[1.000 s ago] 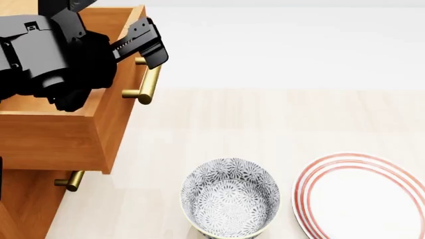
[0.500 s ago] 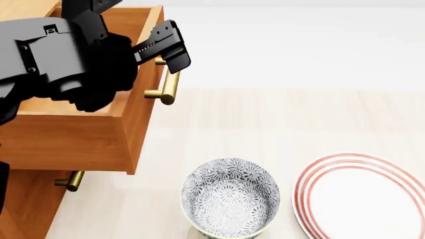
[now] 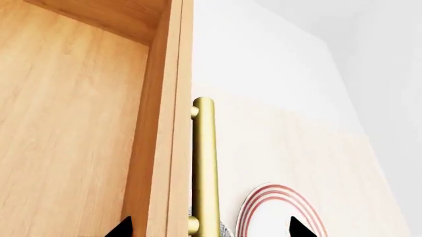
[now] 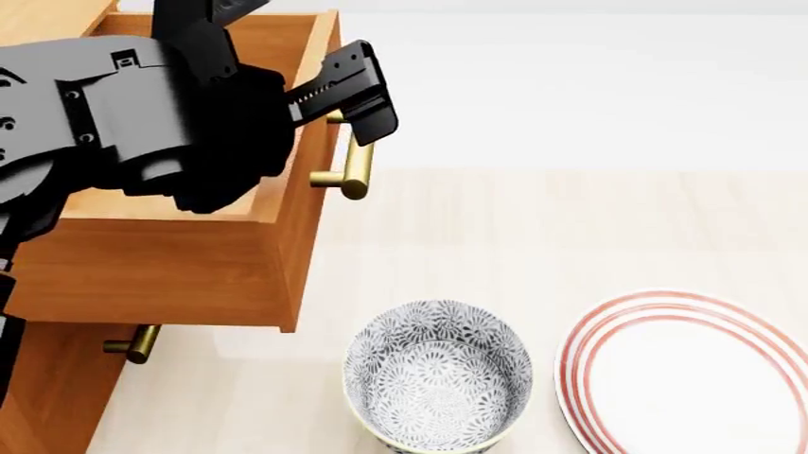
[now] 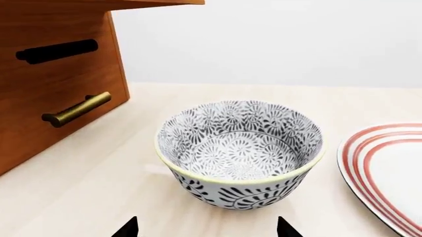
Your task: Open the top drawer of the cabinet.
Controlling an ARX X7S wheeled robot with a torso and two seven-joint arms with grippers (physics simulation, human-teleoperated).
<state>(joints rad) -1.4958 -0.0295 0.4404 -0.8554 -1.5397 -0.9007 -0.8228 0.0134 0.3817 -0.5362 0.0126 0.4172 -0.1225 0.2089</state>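
The left gripper's (image 4: pixel 331 102) jaws straddle the front panel of the top drawer (image 4: pixel 189 255): in the head view one black finger sits outside the panel, over the brass handle (image 4: pixel 351 163), while the rest of the hand reaches into the box; in the left wrist view the two fingertips (image 3: pixel 120 228) stand spread to either side of the panel and the bar, and I cannot tell whether they actually press on anything. That drawer is pulled well out from the cabinet (image 4: pixel 38 397), its plain wood interior showing from above and its front edge hanging over the light wooden table (image 4: pixel 531 236). Beneath it, a lower drawer's brass handle (image 4: pixel 132 344) pokes out of the cabinet face, and the right wrist view shows two lower handles, one in shadow (image 5: pixel 58 51) and one lit (image 5: pixel 76 109). The right gripper's (image 5: pixel 205 228) jaws are parted, its two dark tips visible low in its own camera, empty, close in front of a patterned bowl (image 5: pixel 240 150). The bowl stands on the table near the cabinet, and a white plate (image 4: pixel 688 374) with red rings lies just beside it, on the side away from the cabinet.
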